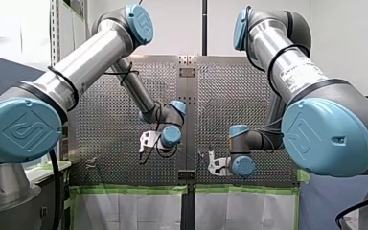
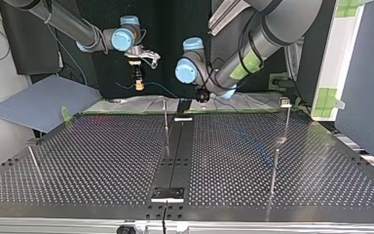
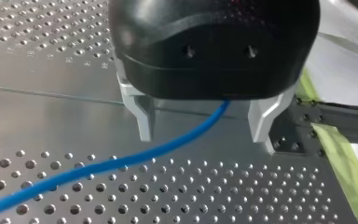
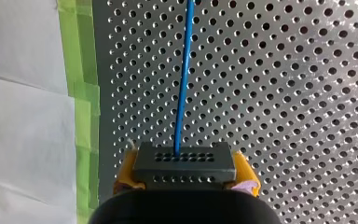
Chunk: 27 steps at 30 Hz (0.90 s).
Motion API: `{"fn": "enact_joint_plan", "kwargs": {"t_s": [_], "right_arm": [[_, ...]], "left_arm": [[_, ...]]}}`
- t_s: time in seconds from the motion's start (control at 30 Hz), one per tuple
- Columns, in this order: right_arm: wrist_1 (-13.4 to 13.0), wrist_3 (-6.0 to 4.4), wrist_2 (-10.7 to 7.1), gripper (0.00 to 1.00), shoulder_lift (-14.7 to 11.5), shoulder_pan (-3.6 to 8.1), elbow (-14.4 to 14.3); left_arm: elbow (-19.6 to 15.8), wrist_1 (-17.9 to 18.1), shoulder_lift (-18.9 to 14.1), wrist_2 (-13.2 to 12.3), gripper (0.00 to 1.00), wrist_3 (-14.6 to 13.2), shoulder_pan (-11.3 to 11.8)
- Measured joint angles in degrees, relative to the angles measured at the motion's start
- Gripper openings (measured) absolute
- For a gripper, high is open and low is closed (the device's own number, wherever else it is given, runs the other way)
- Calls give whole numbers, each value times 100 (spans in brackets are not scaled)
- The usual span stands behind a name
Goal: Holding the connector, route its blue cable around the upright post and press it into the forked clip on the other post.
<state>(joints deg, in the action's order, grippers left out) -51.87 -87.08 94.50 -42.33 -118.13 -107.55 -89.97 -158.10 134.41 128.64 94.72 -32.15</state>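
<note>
My right gripper pinches the dark connector between its yellow pads. The blue cable leaves the connector's face and runs straight ahead over the perforated table. My left gripper is spread: its metal fingers stand apart, and the cable passes between them, not clamped, low above the table. In the top view both grippers hang at the table's far side, behind a thin post. A second post stands well apart, at that view's right.
</note>
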Motion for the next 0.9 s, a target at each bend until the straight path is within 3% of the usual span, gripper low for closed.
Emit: {"fn": "enact_joint_plan", "kwargs": {"t_s": [0.2,0.5,0.73,0.9], "right_arm": [[0,27,-188,0,0,-10,-1],[-23,28,-629,0,0,-40,-2],[-35,19,-959,0,0,-75,3],[-30,17,-1021,0,0,-84,14]], "left_arm": [[-1,-45,0,100,100,298,-89],[1,-193,171,138,100,693,-189],[2,51,448,3,100,790,-211],[2,283,470,-72,100,807,-241]]}}
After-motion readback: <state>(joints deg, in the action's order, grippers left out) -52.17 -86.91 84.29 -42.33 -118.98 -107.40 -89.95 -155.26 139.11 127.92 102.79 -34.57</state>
